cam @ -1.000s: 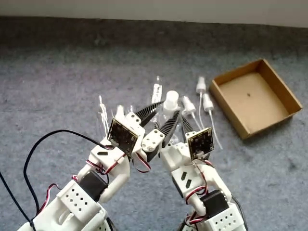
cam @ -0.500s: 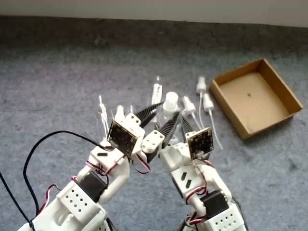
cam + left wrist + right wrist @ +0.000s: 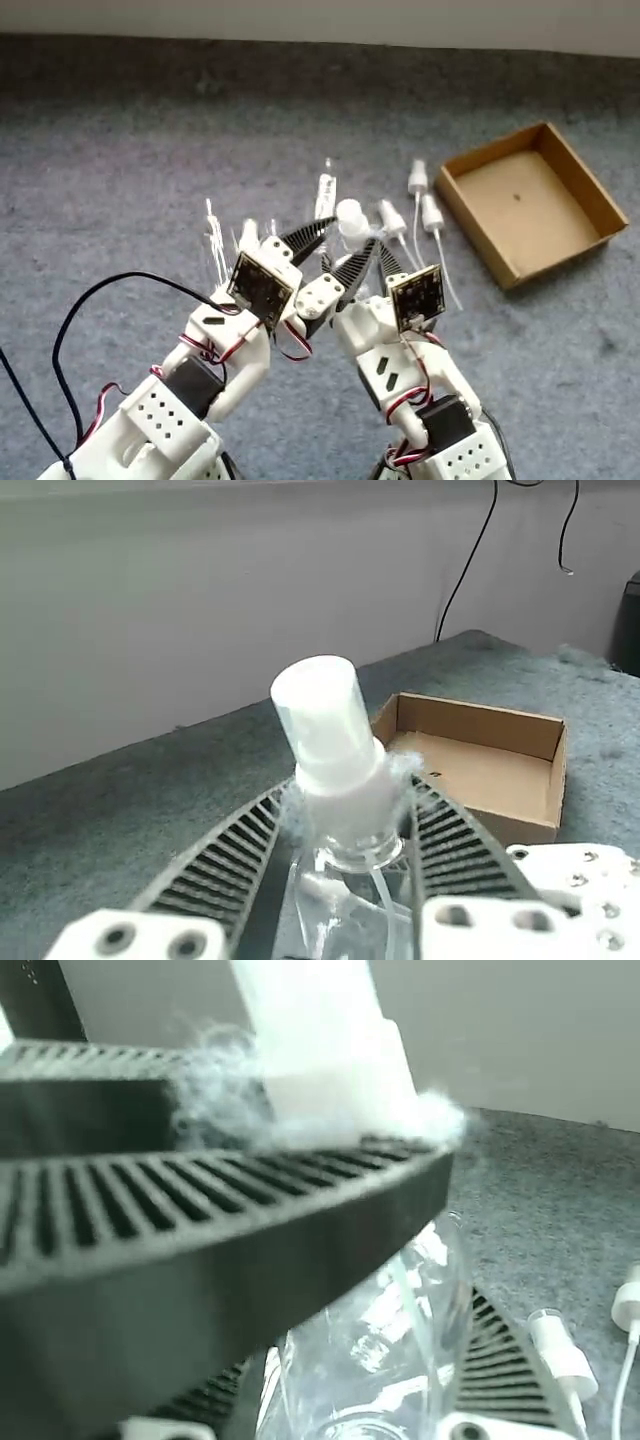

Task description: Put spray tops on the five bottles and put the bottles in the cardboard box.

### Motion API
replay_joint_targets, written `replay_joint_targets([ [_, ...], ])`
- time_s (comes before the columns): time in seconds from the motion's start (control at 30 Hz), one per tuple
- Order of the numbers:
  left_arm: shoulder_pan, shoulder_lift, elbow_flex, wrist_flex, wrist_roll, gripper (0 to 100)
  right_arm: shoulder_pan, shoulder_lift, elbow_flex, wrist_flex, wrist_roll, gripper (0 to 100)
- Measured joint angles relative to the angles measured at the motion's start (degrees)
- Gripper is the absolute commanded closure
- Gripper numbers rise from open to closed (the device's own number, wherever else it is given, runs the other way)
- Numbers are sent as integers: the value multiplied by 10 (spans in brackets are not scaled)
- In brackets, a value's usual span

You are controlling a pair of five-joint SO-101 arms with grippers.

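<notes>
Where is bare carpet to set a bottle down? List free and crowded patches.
Free: the carpet left of the left arm, the far strip behind the spray tops, the near-right corner by the cardboard box, and the box floor. Crowded: the middle, around the held bottle and loose tops.

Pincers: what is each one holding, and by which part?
Left pincer holds nothing, opening around the spray top's collar; right pincer holds the bottle by its body.

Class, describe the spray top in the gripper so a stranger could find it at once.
Start at the cardboard box, then look toward the arms. Loose spray tops lie on the carpet; this spray top alone sits on a clear bottle, between the left gripper's opened fingers.
</notes>
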Motion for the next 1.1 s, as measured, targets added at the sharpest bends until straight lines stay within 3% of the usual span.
replay_joint_targets([
  [0.8, -5, 0, 0, 0, -4, 854, 0, 0, 0, -1, 0, 799],
  [1.0, -5, 0, -7, 0, -4, 739, 0, 0, 0, -1, 0, 799],
  [1.1, -5, 0, -26, 3, -4, 734, 0, 0, 0, -1, 0, 799],
])
